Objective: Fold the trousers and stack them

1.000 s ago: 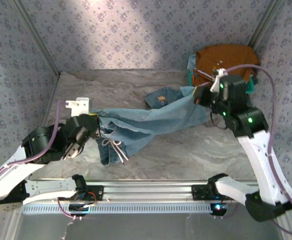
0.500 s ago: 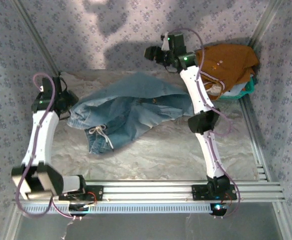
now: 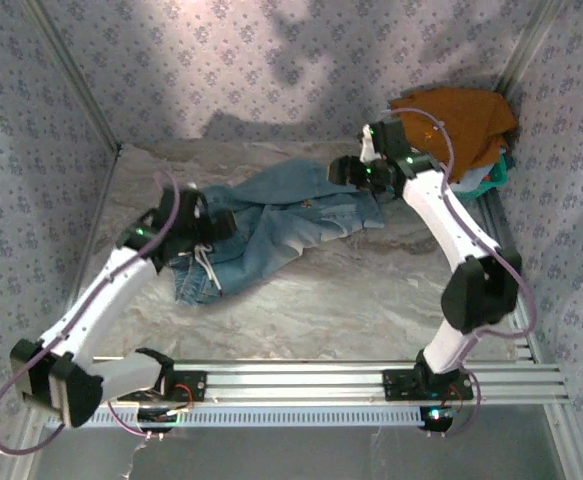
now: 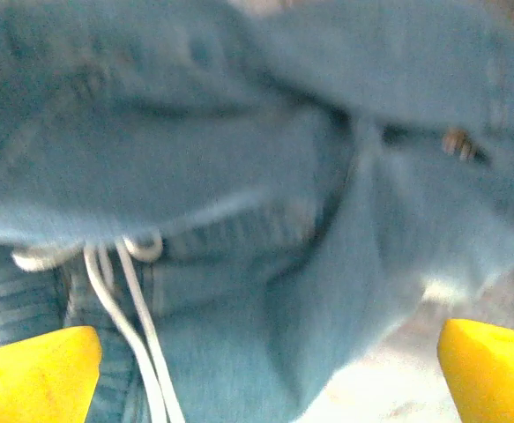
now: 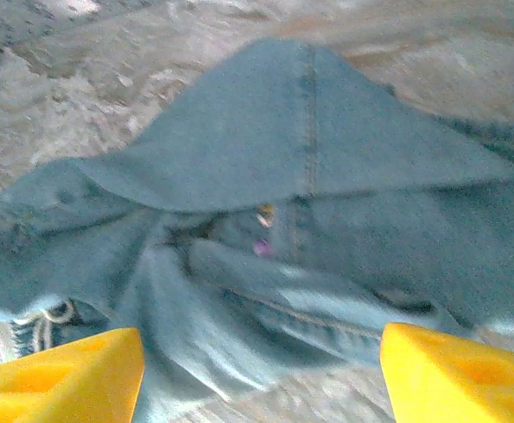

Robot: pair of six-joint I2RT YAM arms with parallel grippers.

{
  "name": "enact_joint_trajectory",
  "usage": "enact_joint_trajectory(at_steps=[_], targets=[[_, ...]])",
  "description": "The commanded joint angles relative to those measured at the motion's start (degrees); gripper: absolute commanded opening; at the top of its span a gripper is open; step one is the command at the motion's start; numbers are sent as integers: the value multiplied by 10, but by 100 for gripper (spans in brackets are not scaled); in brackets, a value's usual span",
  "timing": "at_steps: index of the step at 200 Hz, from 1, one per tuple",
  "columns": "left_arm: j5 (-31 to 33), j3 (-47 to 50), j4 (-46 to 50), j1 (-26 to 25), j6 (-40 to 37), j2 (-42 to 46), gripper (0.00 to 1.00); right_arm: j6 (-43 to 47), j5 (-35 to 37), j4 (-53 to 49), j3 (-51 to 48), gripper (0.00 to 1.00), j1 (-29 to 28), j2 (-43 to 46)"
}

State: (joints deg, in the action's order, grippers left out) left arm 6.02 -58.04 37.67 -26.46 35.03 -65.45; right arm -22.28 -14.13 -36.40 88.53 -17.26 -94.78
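Overhead view. The trousers [image 3: 281, 225] lie in a loose, crumpled heap on the bench [image 3: 371, 300]. They sit towards the far edge and run slantwise from the left-centre up towards the far right. None of it is folded flat; I see creases and overlapping layers along its whole length. A white drawstring [image 3: 207, 266] trails from the heap's left end, the end nearer to me.

The left claw [image 3: 223, 222] sits over that left end. The right claw [image 3: 343, 172] sits at the opposite end, nearest the far edge. An orange garment [image 3: 461, 115] is bunched in the far right corner, apart from the trousers. Something teal [image 3: 489, 180] shows beneath its edge; I cannot tell what it is.

Left wrist view. The left claw [image 4: 265, 388] is open. Its yellow fingertips [image 4: 36, 374] stand at the two bottom corners, wide apart, with nothing clamped between them. The denim [image 4: 195, 176] lies below and ahead of them, blurred. The drawstring [image 4: 129, 308] loops down across the waistband just beside the left-hand tip.

Right wrist view. The right claw [image 5: 261, 379] is likewise spread, with its fingertips [image 5: 455, 374] far apart and no cloth pinched. A rounded fold of the trousers [image 5: 301, 150] with a straight seam lies ahead of it. Darker layers are tucked under that fold. The marbled bench [image 5: 151, 53] shows beyond the fold, and the drawstring [image 5: 49, 317] shows near the left-hand tip.
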Motion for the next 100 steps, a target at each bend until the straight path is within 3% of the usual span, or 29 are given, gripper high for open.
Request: enact_joint_trajectory(at_steps=[1,15,39,78,87,100], targets=[[72,71,16,-74,41,17,97,12,20,54,-114,74,3,20],[100,85,23,-125,46,5,97,18,14,68,-155,74,6,23],[88,111,-31,-178,13,-38,99,38,-8,72,-168,72,12,-16],[176,128,-100,-185,-8,-130,99,48,17,89,-135,67,22,-100],[189,129,-119,-184,-18,-152,94,50,14,92,-127,63,26,-116],[212,123,-130,-182,-26,-181,77,51,21,90,-113,51,29,-131]])
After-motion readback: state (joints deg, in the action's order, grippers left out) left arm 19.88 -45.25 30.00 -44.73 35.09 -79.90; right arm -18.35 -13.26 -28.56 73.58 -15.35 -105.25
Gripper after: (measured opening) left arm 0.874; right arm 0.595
